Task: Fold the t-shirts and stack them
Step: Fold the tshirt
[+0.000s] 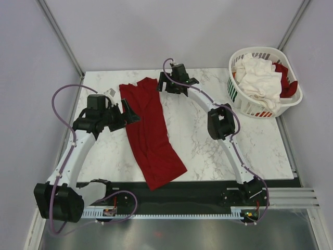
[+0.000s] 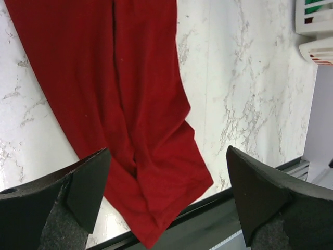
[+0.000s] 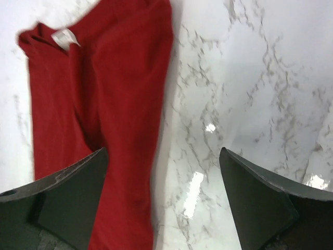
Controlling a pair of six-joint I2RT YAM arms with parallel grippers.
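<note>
A dark red t-shirt (image 1: 151, 133) lies on the marble table as a long narrow strip, running from the back towards the front edge; its lower end overhangs the black front rail. My left gripper (image 1: 129, 112) hovers open at the strip's left edge, with the cloth (image 2: 135, 104) below its spread jaws (image 2: 167, 152). My right gripper (image 1: 166, 85) hangs open over the strip's far right edge; its view shows the collar end with a white label (image 3: 65, 37) and the gripper (image 3: 163, 152) holding nothing. A white t-shirt (image 1: 258, 78) and another red one (image 1: 287, 83) sit in the basket.
The white slotted basket (image 1: 291, 105) stands at the table's back right corner, and its corner shows in the left wrist view (image 2: 315, 31). Bare marble (image 1: 208, 151) lies right of the red strip. A black rail (image 1: 197, 194) runs along the front edge.
</note>
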